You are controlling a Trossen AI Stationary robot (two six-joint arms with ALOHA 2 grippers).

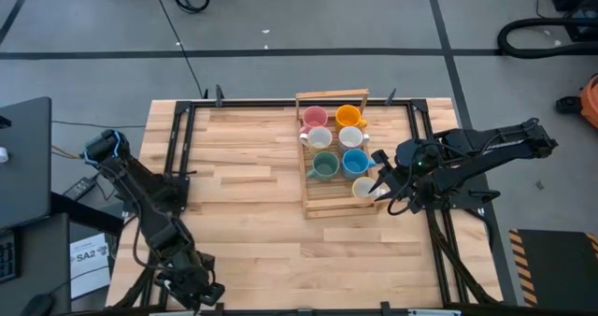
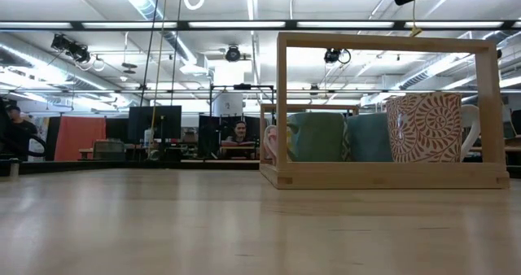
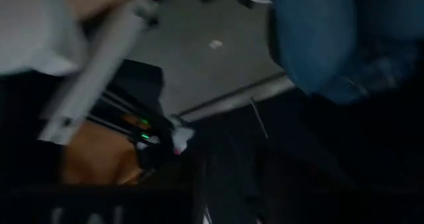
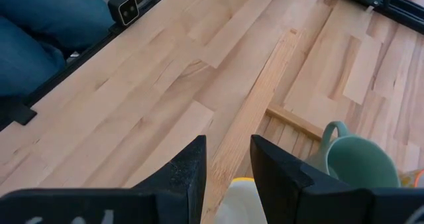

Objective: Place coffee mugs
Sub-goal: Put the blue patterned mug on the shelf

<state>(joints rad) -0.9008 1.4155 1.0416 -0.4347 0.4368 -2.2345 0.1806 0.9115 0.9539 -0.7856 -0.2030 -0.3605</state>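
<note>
Next-to-last slot filling, by the look of it: right gripper (image 1: 381, 187) over the near-right corner of the slatted wooden rack (image 1: 308, 200), fingers (image 4: 187, 169) parted either side of the cream mug (image 1: 363, 189), contact not discernible. Six glazed round mugs seated in two columns: pink mug (image 1: 315, 118), orange mug (image 1: 348, 116), two white mugs (image 1: 320, 137), green mug (image 1: 324, 165), blue mug (image 1: 355, 161). Next, probably: straight lift clear of the rim; left gripper (image 1: 201, 293) moving at near-left table edge, fingers opening.

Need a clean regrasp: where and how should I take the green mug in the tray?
Grip the green mug by its rim wall, descending from above at its outer, table-side edge. It stands upright, mouth open; the blue mug and a white mug crowd its other sides.
</note>
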